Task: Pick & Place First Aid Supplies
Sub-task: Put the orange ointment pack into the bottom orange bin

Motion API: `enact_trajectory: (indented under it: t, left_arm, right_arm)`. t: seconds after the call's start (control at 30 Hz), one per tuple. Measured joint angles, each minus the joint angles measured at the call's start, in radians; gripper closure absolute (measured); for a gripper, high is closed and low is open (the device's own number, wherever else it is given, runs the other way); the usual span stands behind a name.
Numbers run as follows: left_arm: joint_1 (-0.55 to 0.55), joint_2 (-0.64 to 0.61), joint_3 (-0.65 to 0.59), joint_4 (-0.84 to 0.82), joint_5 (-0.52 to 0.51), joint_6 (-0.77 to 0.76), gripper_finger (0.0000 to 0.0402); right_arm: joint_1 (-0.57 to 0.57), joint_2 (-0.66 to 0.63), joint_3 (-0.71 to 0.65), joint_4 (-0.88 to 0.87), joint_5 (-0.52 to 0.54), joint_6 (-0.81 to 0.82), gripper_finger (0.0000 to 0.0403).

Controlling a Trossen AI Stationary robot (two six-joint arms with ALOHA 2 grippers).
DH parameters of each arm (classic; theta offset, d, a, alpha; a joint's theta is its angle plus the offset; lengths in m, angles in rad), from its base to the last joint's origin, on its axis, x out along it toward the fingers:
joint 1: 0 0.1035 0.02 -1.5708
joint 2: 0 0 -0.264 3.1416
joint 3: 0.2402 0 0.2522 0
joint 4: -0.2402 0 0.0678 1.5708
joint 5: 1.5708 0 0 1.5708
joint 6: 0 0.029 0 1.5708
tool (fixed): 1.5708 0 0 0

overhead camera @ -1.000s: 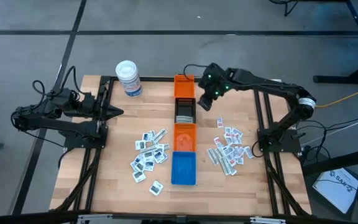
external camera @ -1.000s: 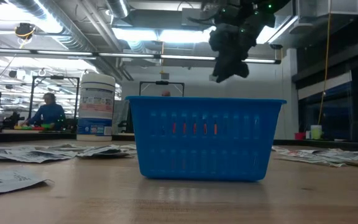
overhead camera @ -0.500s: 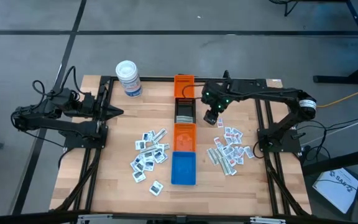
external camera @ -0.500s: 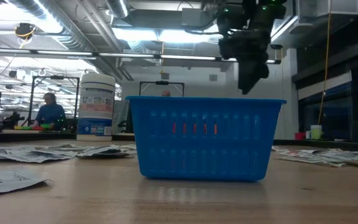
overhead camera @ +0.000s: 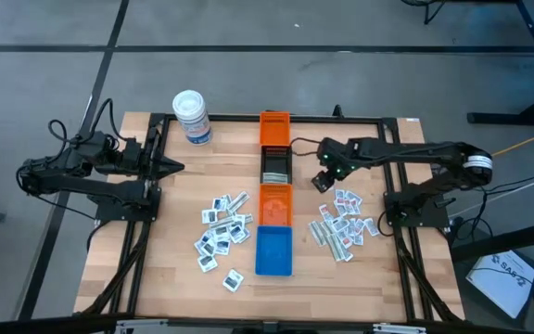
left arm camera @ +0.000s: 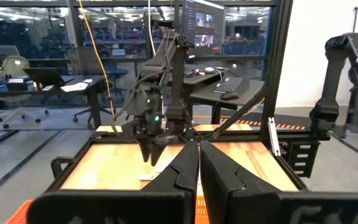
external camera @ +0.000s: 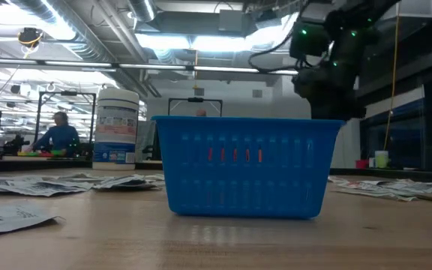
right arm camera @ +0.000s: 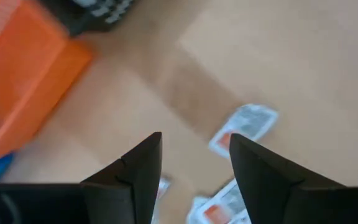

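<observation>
The right gripper (right arm camera: pixel 194 162) has its jaws spread with nothing between them, tips aimed down at a lone white, red-printed packet (right arm camera: pixel 243 127) lying flat on the wooden table (overhead camera: pixel 174 269), its long axis slanting across the grain, just beside the black bin (overhead camera: pixel 276 166). The right arm stretches low from the table's right edge. The left gripper (overhead camera: pixel 176 168), fingers pressed together and empty, waits at the left edge.

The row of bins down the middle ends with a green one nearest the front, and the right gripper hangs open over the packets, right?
Not green: the high view shows the front bin is blue. The right gripper does hang open over the packets.
</observation>
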Motion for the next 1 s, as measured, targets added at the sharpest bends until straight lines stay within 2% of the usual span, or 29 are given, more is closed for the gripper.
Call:
enact_trajectory:
  t: [0.2,0.63,1.0]
  left_arm:
    - [0.000,0.000,0.000,0.000,0.000,0.000,0.0391]
    - [0.000,0.000,0.000,0.000,0.000,0.000,0.0390]
    - [0.000,0.000,0.000,0.000,0.000,0.000,0.0389]
  right_arm:
    - [-0.028,-0.053,-0.100,0.024,0.079,0.112,0.0213]
    - [-0.046,-0.012,-0.255,0.247,0.071,0.184,0.0213]
    - [-0.047,0.074,-0.265,0.324,0.045,0.185,0.0213]
